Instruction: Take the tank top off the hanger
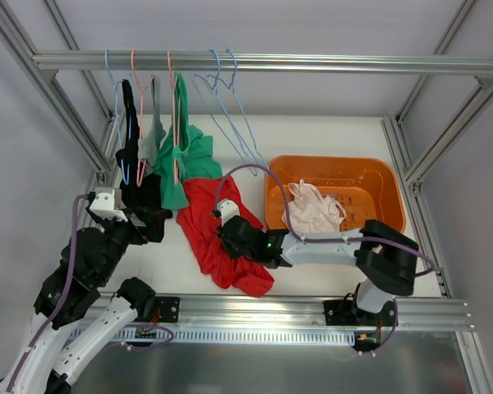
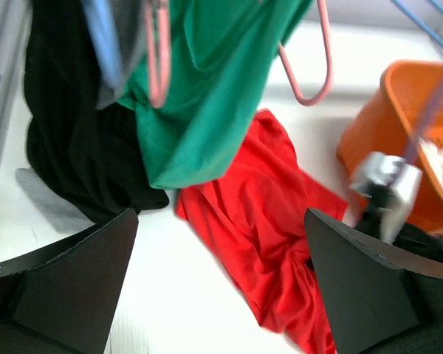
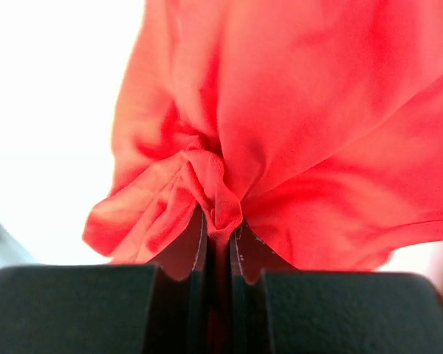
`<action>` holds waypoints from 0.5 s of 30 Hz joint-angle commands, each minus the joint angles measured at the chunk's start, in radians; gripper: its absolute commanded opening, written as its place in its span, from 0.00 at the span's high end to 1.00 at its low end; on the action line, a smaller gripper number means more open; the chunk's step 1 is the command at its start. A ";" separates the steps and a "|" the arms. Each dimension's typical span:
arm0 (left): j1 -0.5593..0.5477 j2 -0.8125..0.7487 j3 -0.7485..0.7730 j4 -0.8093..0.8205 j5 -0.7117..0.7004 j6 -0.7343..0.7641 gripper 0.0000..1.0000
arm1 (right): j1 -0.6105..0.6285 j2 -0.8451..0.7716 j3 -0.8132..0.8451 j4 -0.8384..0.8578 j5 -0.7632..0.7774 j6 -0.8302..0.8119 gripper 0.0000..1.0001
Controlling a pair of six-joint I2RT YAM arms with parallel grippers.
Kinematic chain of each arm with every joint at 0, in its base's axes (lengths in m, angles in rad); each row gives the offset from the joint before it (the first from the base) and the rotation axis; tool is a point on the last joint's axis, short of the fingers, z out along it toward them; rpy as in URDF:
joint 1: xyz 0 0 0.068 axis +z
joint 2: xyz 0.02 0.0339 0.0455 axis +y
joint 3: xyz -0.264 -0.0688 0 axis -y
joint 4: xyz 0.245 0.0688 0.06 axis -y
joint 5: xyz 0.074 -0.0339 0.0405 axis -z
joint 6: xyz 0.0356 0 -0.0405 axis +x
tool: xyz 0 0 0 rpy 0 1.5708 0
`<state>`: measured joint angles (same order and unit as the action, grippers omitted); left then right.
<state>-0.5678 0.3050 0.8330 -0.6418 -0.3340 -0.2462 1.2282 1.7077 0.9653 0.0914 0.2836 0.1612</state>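
Note:
A red tank top [image 1: 207, 220] lies crumpled on the white table, off any hanger. It also shows in the left wrist view [image 2: 269, 214] and fills the right wrist view [image 3: 303, 103]. My right gripper [image 1: 228, 240] is shut on a bunched fold of it [image 3: 218, 234], low over the table. My left gripper [image 1: 148, 217] is open and empty [image 2: 220, 243], its fingers [image 2: 74, 280] spread beside the hanging black garment [image 1: 136, 176], left of the red cloth.
A green top [image 1: 186, 160] hangs on a pink hanger [image 1: 174, 115] from the metal rail [image 1: 312, 62], its hem over the red cloth. Empty blue hangers [image 1: 230, 107] hang to the right. An orange basket [image 1: 337, 162] holds a white garment [image 1: 315, 209].

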 commanded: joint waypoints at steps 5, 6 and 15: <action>0.006 -0.148 -0.028 0.021 -0.192 -0.057 0.01 | 0.017 -0.365 -0.030 0.050 0.048 -0.097 1.00; 0.006 -0.170 -0.029 0.021 -0.212 -0.057 0.01 | 0.019 -0.423 -0.025 0.042 0.055 -0.109 1.00; 0.008 -0.172 -0.035 0.021 -0.243 -0.067 0.01 | 0.016 -0.643 0.179 -0.151 0.014 -0.268 1.00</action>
<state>-0.5678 0.1184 0.8017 -0.6407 -0.5369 -0.2996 1.2442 1.1362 1.0218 -0.0139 0.3050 -0.0181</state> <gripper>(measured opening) 0.986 0.080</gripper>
